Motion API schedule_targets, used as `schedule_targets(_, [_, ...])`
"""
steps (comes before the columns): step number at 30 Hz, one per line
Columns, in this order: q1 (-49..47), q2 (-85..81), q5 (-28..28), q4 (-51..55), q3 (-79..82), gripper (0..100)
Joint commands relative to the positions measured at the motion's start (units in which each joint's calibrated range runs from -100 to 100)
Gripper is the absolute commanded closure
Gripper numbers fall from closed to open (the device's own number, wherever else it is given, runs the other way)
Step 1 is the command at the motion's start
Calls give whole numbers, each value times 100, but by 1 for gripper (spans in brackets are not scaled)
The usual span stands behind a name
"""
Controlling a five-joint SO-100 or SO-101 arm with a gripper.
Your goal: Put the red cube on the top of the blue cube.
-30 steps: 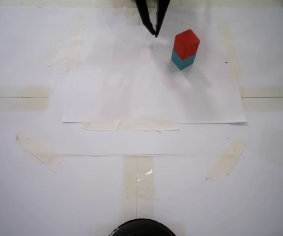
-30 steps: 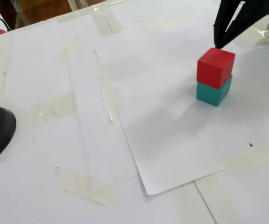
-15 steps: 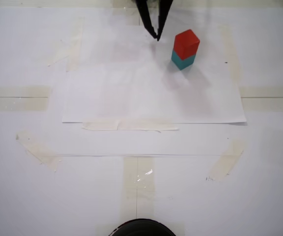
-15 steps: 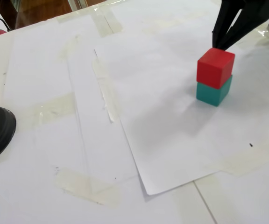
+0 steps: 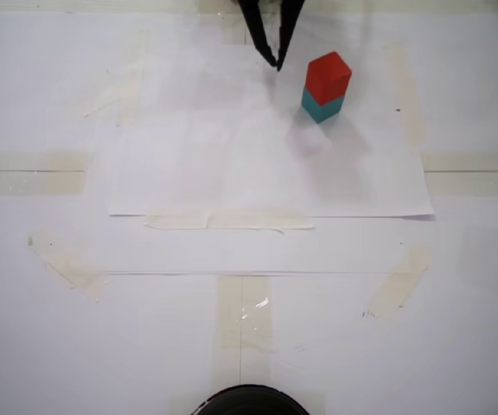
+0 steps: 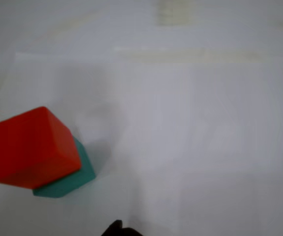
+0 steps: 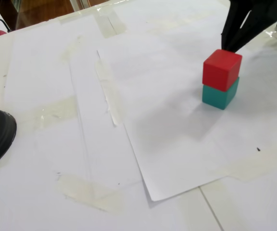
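The red cube (image 5: 328, 76) is seen resting on top of the blue cube (image 5: 322, 107), and the two make a small stack on a sheet of white paper (image 5: 232, 173) taped to the surface (image 5: 456, 285). In the wrist view the red cube (image 6: 31, 147) is turned a little against the blue cube (image 6: 72, 177) below it, so that a corner and edge of the blue one show beyond it; the stack is not perfectly squared, but in another fixed view the red cube (image 7: 221, 70) is carried fully by the blue cube (image 7: 220, 95) and nothing suggests tipping.

The tool (image 5: 277, 62) is found just beside the stack, to its left in a fixed view, apart from both cubes. Its two dark fingers (image 5: 258, 30) converge to nearly touching tips, so it is narrow and nothing is held in it. In another fixed view the tool (image 7: 227, 46) appears close behind the red cube, and contact cannot be ruled out from that angle alone. In the wrist view only a dark tip (image 6: 119, 228) is shown at the bottom edge.

The placing is judged to be done: the red cube has been released on the blue one. What may be left is only for the arm to be drawn away without the stack being brushed.

Strips of tape (image 5: 232, 222) hold the paper around the stack.
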Motion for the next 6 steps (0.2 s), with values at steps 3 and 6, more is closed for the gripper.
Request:
schedule_targets(3, [-54,-72,-181,323,90,100])
schedule_targets(6, [-54,-72,-181,299,90,100])
